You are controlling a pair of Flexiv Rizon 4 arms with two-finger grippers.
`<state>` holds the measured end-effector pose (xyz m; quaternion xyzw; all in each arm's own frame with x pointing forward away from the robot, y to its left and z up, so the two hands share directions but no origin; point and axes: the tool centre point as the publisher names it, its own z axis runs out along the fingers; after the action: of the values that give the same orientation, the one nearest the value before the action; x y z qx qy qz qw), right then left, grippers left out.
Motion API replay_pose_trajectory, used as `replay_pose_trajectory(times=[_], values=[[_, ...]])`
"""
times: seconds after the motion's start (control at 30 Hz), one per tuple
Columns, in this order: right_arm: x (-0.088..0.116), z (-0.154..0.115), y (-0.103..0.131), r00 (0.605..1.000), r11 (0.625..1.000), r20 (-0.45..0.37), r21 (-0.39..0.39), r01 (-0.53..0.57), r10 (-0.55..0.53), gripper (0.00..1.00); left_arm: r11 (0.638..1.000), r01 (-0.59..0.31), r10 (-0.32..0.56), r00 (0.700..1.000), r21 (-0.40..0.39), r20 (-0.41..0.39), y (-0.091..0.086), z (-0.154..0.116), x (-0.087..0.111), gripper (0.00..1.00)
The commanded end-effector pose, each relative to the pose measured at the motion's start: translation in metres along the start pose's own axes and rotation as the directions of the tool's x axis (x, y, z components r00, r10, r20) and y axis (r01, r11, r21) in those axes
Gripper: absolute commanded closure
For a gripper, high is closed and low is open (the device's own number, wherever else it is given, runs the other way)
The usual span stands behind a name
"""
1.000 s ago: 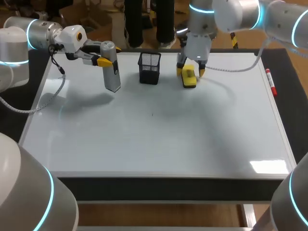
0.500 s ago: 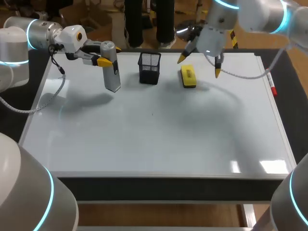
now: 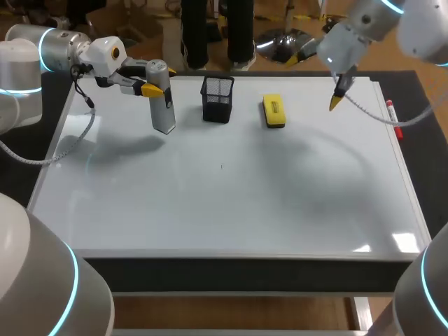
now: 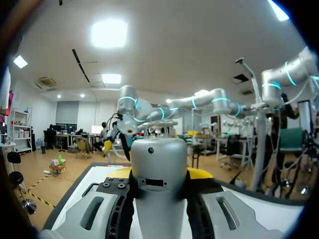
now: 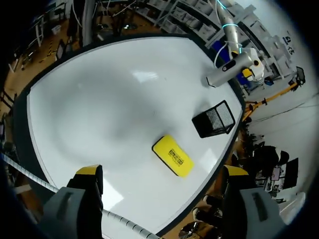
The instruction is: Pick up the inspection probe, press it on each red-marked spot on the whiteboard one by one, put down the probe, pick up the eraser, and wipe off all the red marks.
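Firmly pinched near its rounded top, the inspection probe (image 3: 162, 98) hangs in the left gripper (image 3: 161, 80) over the far left part of the whiteboard (image 3: 224, 203). It is a silver-grey cylinder, standing nearly upright with its lower end well clear of the board. Its shadow falls off to the left, as it is raised in the air. In the left wrist view the probe (image 4: 158, 179) fills the space between the two yellow tips, which press on it from both sides. A small dark slot and a dot show on its face, with no writing that can be made out.

The eraser (image 3: 274, 111) lies flat on the far part of the board, yellow, with a dark label along its top. The print on that label is too small to read in either view. Just left of it stands a black mesh basket (image 3: 217, 99), between the eraser and the probe.

The right gripper (image 5: 162, 172) hangs in the air above the far right part of the board with its fingers spread wide and nothing between them. From its wrist view the eraser (image 5: 173, 156) lies on the board well below it, with the basket (image 5: 214, 119) beyond.

A red marker (image 3: 394, 119) lies along the board's right edge. A tiny dark speck sits near the board's middle.
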<state>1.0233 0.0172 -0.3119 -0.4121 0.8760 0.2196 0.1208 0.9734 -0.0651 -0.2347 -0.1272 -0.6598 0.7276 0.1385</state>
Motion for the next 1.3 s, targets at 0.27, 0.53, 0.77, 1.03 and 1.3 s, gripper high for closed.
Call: replay_pose_trajectory(times=[0.27,0.53,0.77,1.03,1.3], values=[[0.000,-0.036,-0.001,0.990,0.990,0.011,-0.026,-0.140,0.141,0.00,1.000,0.001,-0.001,1.000,-0.003,0.000,-0.002,0.000,0.000,1.00],[0.000,-0.037,-0.001,0.989,0.989,0.010,-0.032,-0.148,0.148,0.00,1.000,0.001,-0.001,1.000,-0.003,0.000,-0.002,0.000,0.000,1.00],[0.000,-0.037,-0.001,0.989,0.989,0.010,-0.032,-0.148,0.148,0.00,1.000,0.001,-0.001,1.000,-0.003,0.000,-0.002,0.000,0.000,1.00],[0.000,-0.037,-0.001,0.989,0.989,0.010,-0.032,-0.148,0.148,0.00,1.000,0.024,-0.024,0.999,-0.013,0.042,-0.023,0.016,-0.006,1.00],[0.000,-0.037,-0.001,0.989,0.989,0.010,-0.032,-0.148,0.148,0.00,0.999,0.050,-0.049,0.993,-0.011,0.110,-0.052,0.027,-0.022,1.00]])
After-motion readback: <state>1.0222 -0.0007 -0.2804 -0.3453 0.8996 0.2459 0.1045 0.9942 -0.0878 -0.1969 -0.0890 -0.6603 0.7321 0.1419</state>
